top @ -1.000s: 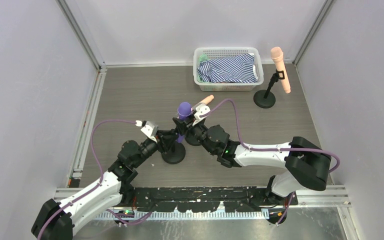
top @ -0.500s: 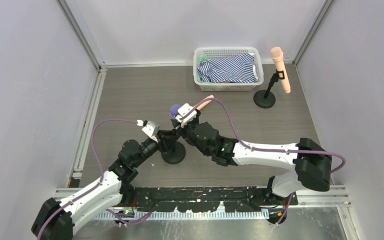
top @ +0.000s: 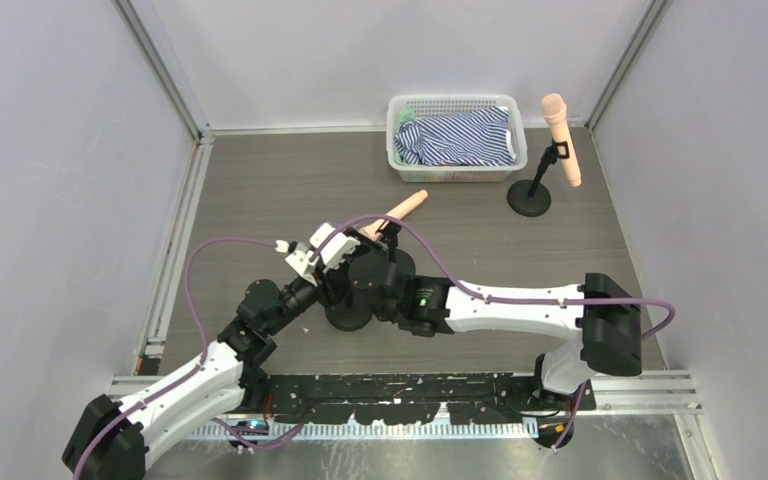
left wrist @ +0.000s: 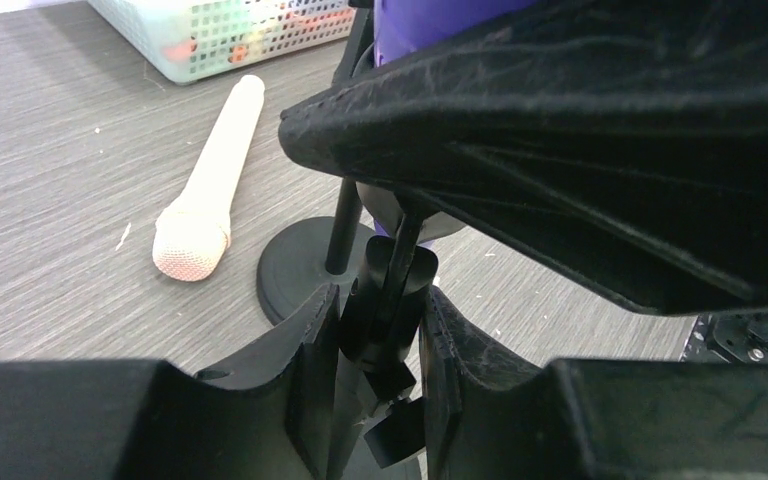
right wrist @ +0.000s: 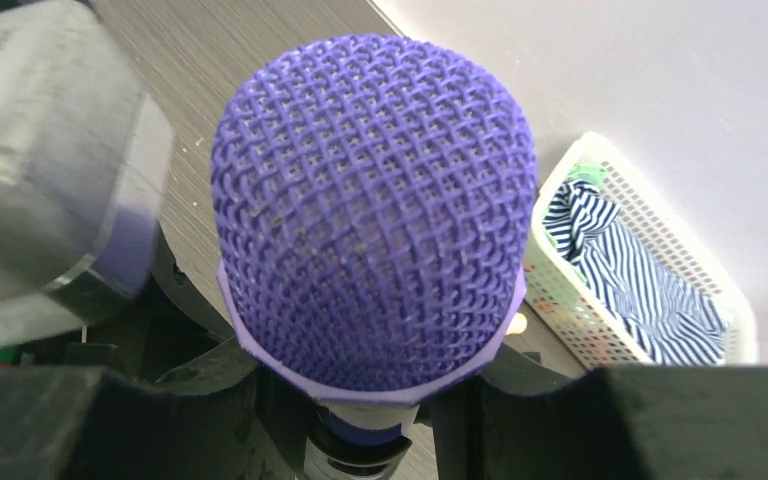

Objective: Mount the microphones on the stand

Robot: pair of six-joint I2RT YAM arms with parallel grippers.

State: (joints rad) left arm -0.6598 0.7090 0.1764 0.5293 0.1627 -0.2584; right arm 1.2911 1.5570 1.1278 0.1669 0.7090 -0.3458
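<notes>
The left gripper [left wrist: 380, 330] is pressed together on the black clip of the near stand [left wrist: 397, 262]. The right gripper [right wrist: 360, 420] pinches the purple microphone [right wrist: 375, 220] just below its mesh head, holding it close over that stand near the middle of the table [top: 260, 190]. A peach microphone [top: 401, 207] lies flat on the grey boards just beyond them. A second peach microphone [top: 560, 138] sits aslant in the clip of the far stand [top: 530, 198], beside the white basket [top: 452, 101] holding blue-striped cloth [top: 460, 135].
</notes>
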